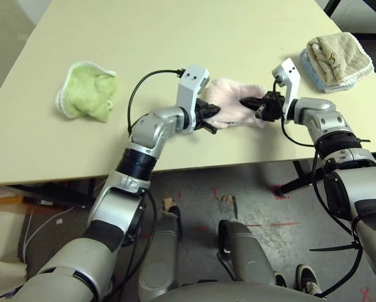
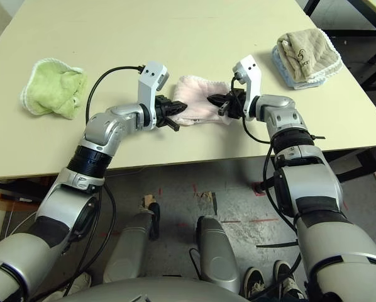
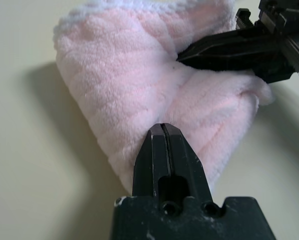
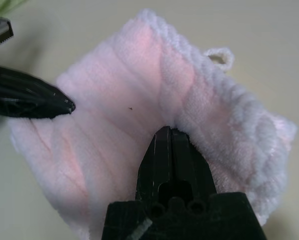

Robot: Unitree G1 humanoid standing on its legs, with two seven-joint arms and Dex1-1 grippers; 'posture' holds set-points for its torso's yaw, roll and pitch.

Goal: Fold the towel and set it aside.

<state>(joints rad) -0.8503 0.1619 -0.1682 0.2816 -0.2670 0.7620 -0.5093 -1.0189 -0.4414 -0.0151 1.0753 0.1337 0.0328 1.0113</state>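
The pale pink towel (image 1: 235, 102) lies bunched into a small folded bundle near the table's front edge, its white stitched edging (image 4: 217, 85) along one side. My left gripper (image 1: 210, 117) holds its left end, fingers closed together with the tip (image 3: 163, 128) pinched into a crease of the cloth. From the other side, my right gripper (image 1: 253, 103) is shut too, tip (image 4: 164, 130) buried in a fold at the right end. The two grippers face each other a short way apart across the towel (image 3: 114, 75).
A light-green fluffy cloth (image 1: 87, 92) lies crumpled at the left of the cream table (image 1: 175, 38). A folded beige towel with a blue layer (image 1: 336, 60) sits at the back right corner. The table's front edge (image 1: 238, 161) runs under both forearms.
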